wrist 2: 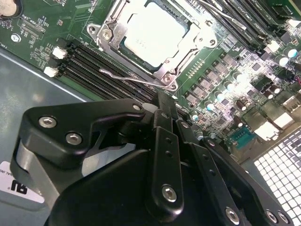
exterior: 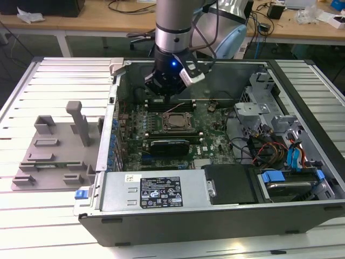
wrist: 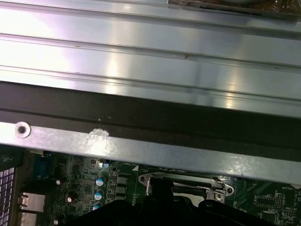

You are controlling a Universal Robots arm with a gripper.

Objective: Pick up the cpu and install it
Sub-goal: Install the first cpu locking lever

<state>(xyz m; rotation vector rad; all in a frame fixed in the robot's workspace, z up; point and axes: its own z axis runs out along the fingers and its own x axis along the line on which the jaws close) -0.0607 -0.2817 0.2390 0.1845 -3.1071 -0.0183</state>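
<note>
Fixture tray: at the exterior view's left we see a grey plastic fixture tray [exterior: 54,156] lying on the slatted white table [exterior: 48,86], just beside the case's open side.

Computer case: we note the open computer case [exterior: 215,210] taking up the middle and the exterior view's right, with the green motherboard [exterior: 215,141] inside it and drive bays with blue tabs at the far right.

Arm: we see the arm [exterior: 173,27] come down from the top of the exterior view into the case, wrist lit by a small blue light.

Gripper: the gripper [exterior: 164,96] hangs above the board just behind the socket. In the second wrist view its black linkage [wrist 2: 164,155] looks drawn together, the fingers meeting with nothing we can see between them.

Cpu: we find the cpu [wrist 2: 155,35] seated in the socket frame [wrist 2: 113,30] on the motherboard, silvery top up, apart from the gripper; in the exterior view it sits just in front of the gripper [exterior: 173,122].

Socket lever: a thin wire lever [wrist 2: 131,79] runs beside the frame, next to the memory slots [wrist 2: 94,66].

Case wall: in the first wrist view we see the case's metal rail [wrist: 141,150] above the socket's edge.
</note>
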